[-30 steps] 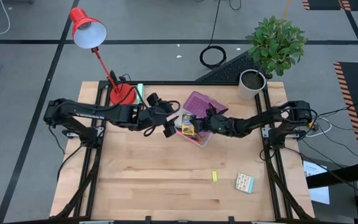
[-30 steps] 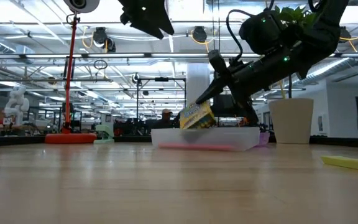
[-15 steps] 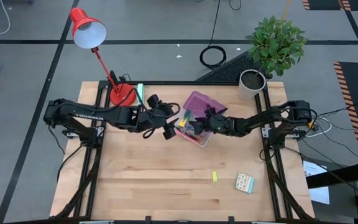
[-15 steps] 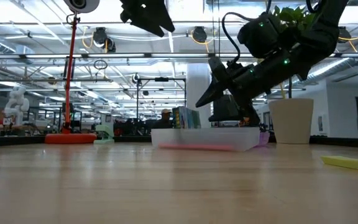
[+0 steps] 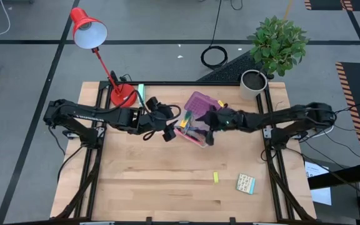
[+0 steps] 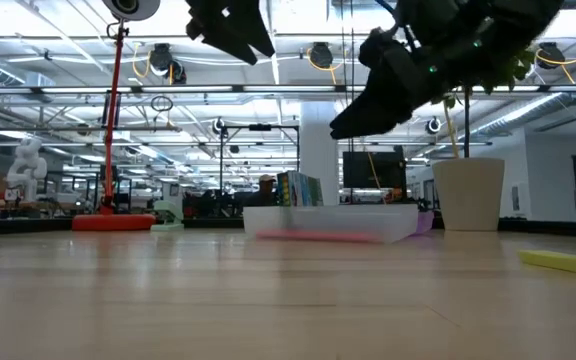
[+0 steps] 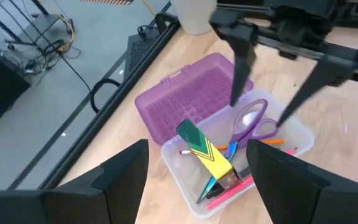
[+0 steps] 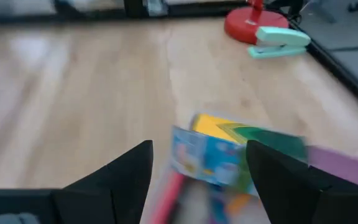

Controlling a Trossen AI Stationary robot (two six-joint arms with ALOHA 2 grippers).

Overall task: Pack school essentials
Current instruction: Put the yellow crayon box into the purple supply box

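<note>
A clear case (image 5: 200,139) with its purple lid (image 7: 194,99) folded open sits at the table's middle back. In it the green-yellow crayon box (image 7: 205,155) stands tilted, its lower end among pink, orange and blue pens (image 7: 229,186). Purple-handled scissors (image 7: 253,121) lie beside it. My right gripper (image 5: 210,131) hangs open above the case's right end, touching nothing. My left gripper (image 5: 169,128) hovers open just left of the case. A yellow eraser (image 5: 216,177) and a patterned pack (image 5: 245,183) lie flat on the wood near the front right.
A red desk lamp (image 5: 122,94) and a mint-green stapler (image 8: 278,40) stand at the back left. A potted plant (image 5: 255,81) stands at the back right. Bare wood spreads across the table's near half around the eraser and the pack.
My right gripper has let go of the crayon box inside the case, then risen and drawn back a little toward the table's right edge. The box, carried tilted above the case before, now stands in it. My left gripper has stayed where it was.
</note>
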